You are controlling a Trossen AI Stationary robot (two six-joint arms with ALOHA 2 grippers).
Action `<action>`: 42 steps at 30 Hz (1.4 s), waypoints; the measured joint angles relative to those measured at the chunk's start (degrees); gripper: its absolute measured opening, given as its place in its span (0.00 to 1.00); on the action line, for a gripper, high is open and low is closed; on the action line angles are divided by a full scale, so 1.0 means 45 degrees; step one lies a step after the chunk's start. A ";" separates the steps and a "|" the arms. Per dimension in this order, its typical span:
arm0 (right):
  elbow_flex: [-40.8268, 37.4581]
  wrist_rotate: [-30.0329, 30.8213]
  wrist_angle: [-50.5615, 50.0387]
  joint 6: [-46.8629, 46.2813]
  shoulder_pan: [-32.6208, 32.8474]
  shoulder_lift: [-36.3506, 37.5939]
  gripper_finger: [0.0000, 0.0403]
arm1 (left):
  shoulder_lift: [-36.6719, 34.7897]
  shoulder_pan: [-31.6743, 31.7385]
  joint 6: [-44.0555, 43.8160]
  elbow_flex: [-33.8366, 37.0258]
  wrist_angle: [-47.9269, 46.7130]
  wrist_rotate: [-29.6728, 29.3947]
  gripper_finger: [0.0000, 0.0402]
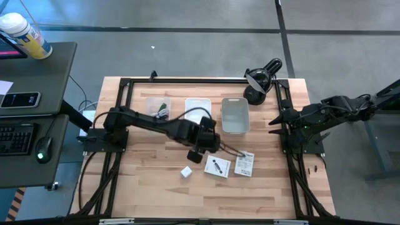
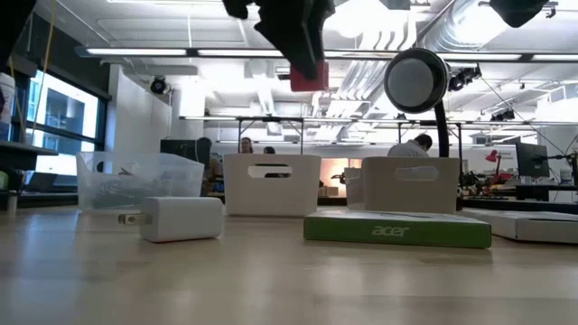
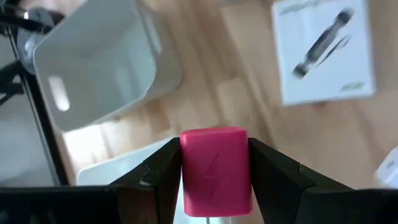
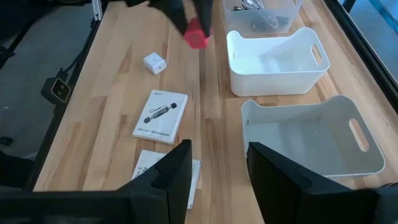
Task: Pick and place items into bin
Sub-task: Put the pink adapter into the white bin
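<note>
three bins stand in a row along the far side of the counter (image 1: pixel 156 187). the clear bin (image 1: pixel 158 107) on the left end holds a tangle of dark cable and a bit of green. the white bin (image 4: pixel 275 60) in the middle looks bare inside, and so does the grey-white bin (image 4: pixel 314 140) on the right end, nearest the black desk lamp (image 1: pixel 259 79).

the left hand (image 3: pixel 213 168) is pinching a pink charger block (image 3: pixel 214 169) with a lightning mark on its face, one dark finger pressed on each side. in the low view the pink block hangs well above the wood, clear of everything. the left arm reaches from its base on the left edge out across the middle of the counter, and the hand hovers just in front of the white bin, between it and the loose things.

on the wood in front lie a small white plug cube (image 1: pixel 186 171), a white acer card with a pen printed on it (image 1: pixel 217 166), and beside that a second white printed packet (image 1: pixel 244 164).

the right hand (image 4: pixel 219 165) waits at the right edge of the counter, fingers spread and holding nothing, pointing across the bins.
</note>
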State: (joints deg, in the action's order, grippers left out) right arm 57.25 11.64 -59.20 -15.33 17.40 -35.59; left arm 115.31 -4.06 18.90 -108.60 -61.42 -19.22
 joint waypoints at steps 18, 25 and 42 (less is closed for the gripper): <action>0.0005 0.0054 0.0003 -0.0063 -0.0002 0.0000 0.36 | 0.0019 0.3760 0.1558 0.0306 -0.0629 -0.0094 0.38; 0.0005 0.0355 0.0005 -0.0055 -0.0002 -0.0001 0.36 | 0.0019 0.4385 0.1560 0.0306 -0.0363 0.0274 0.38; 0.0005 0.0432 0.0005 0.0006 0.0002 -0.0005 0.36 | 0.0695 0.4405 0.2381 0.0315 0.0474 0.0386 0.38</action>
State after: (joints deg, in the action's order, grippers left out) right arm 57.28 13.58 -59.18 -15.31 17.41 -35.62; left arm 118.44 15.76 29.61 -107.18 -59.28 -17.48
